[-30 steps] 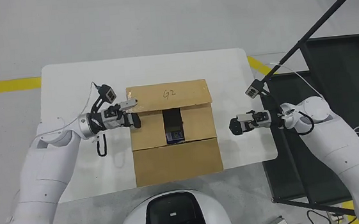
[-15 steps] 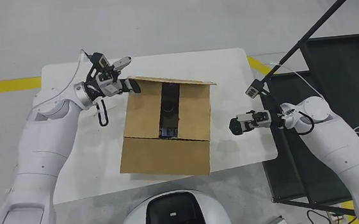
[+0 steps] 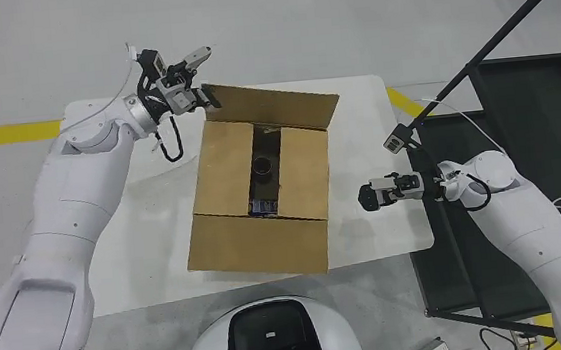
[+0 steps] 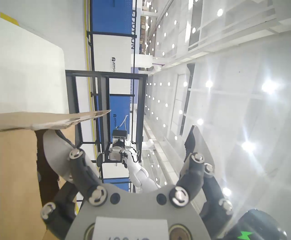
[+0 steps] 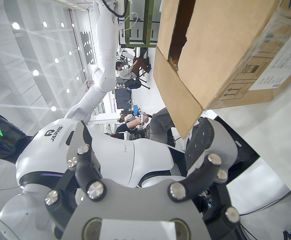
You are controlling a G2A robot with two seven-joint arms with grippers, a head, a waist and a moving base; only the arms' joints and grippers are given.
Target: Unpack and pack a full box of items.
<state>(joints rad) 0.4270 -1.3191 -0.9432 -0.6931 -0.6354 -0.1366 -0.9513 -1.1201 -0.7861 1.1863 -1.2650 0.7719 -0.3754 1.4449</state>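
Observation:
A brown cardboard box stands mid-table. Its two side flaps lie over the top, and a gap between them shows dark items. The far flap stands raised. My left gripper is at that flap's left corner, open. In the left wrist view the flap's edge rests against one finger, and the left gripper holds nothing. My right gripper hovers to the right of the box, open and empty. In the right wrist view the right gripper faces the box's side.
The white table has bare surface to the left of the box and a narrower strip to the right. A black metal rack stands just past the table's right edge, close behind my right arm.
My left gripper has risen and moved toward the far edge, swinging the far flap from flat to raised. The box has turned slightly. The right arm has not moved.

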